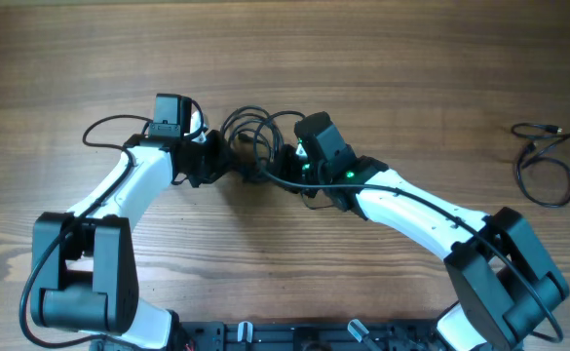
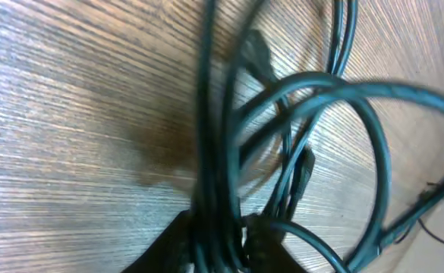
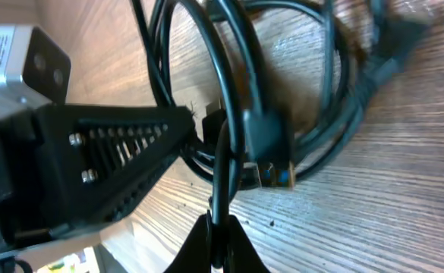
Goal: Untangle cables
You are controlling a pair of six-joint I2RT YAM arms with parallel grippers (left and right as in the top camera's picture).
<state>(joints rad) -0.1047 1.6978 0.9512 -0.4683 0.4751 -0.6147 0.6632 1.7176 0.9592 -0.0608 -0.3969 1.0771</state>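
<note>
Left end effector (image 1: 228,166): left of centre on the tabletop (image 1: 382,58), reaching right into the heap of cords. Fingers (image 2: 168,250) drawn close together, pinching a bundle of several strands. From the left wrist, strands seen as dark lines running up out of the grip.

Cables (image 1: 250,132): thin black cords, piled in overlapping loops at mid-tabletop, between the two end effectors and touching both. Loops crossing over one another; number of separate cords not readable.
- Small dark plug (image 2: 256,51), blurred, lying among the loops in the left wrist view.
- Second plug (image 3: 271,159), black body with a metal face, resting against a loop just above the right fingers in the right wrist view.

Right end effector (image 1: 268,175): right of centre, pointed left into the same heap. Fingers (image 3: 244,254) pressed together, nipping one thin strand rising straight out of the grip. Left end effector's ribbed black finger visible opposite, its tip at the loops.

Lone cable (image 1: 543,166): thin black cord with a silver-tipped end, loosely coiled near the far right edge of the tabletop. Well apart from the heap and from both arms, touched by neither.

Tabletop: light brown wood grain.
</note>
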